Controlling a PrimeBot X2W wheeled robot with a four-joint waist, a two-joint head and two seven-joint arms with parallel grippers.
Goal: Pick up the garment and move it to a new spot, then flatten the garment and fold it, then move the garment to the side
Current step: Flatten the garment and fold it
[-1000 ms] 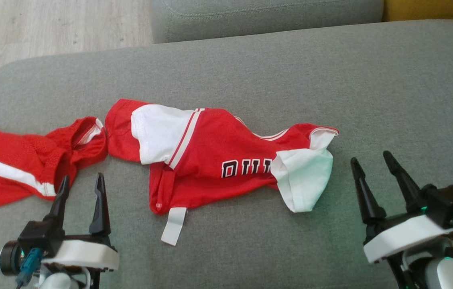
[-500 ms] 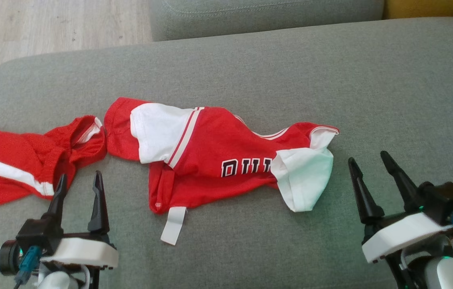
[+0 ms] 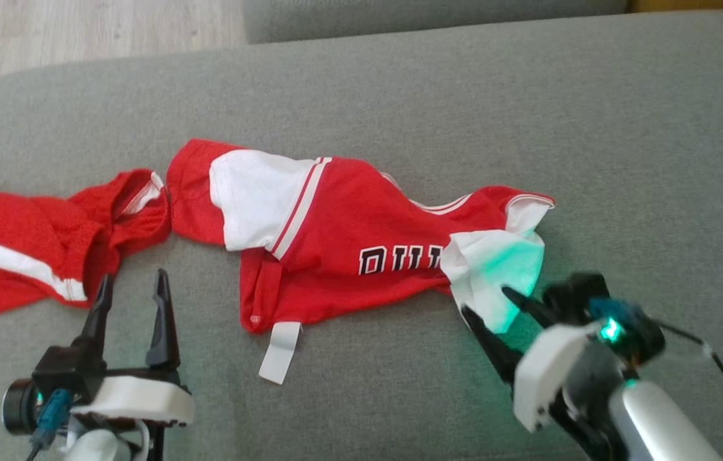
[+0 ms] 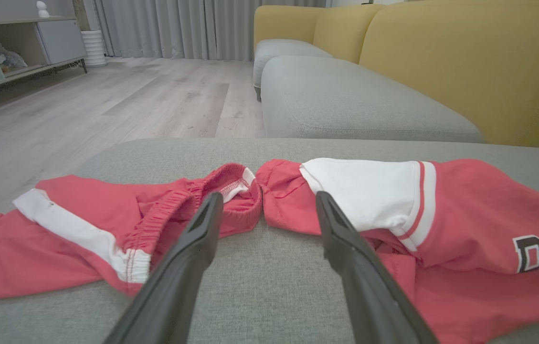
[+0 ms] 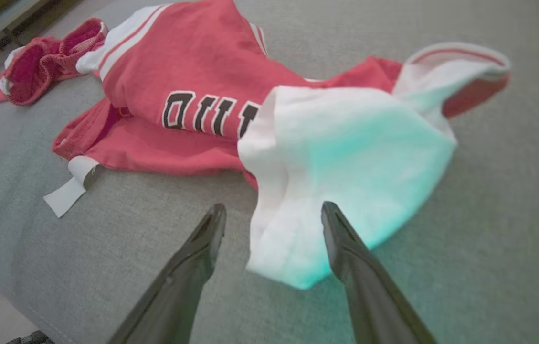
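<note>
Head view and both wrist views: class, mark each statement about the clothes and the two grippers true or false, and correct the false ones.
1. A red and white jersey lies crumpled on a grey sofa cushion. True.
2. The right gripper is shut on the jersey's white sleeve. False: its jaws stand open at the sleeve's edge and nothing is clamped.
3. Red shorts lie to the left of the jersey. True.
4. The left gripper holds the shorts. False: it is open, near the shorts, and holds nothing.
5. A white tag sticks out from the jersey's near edge. True.
</note>
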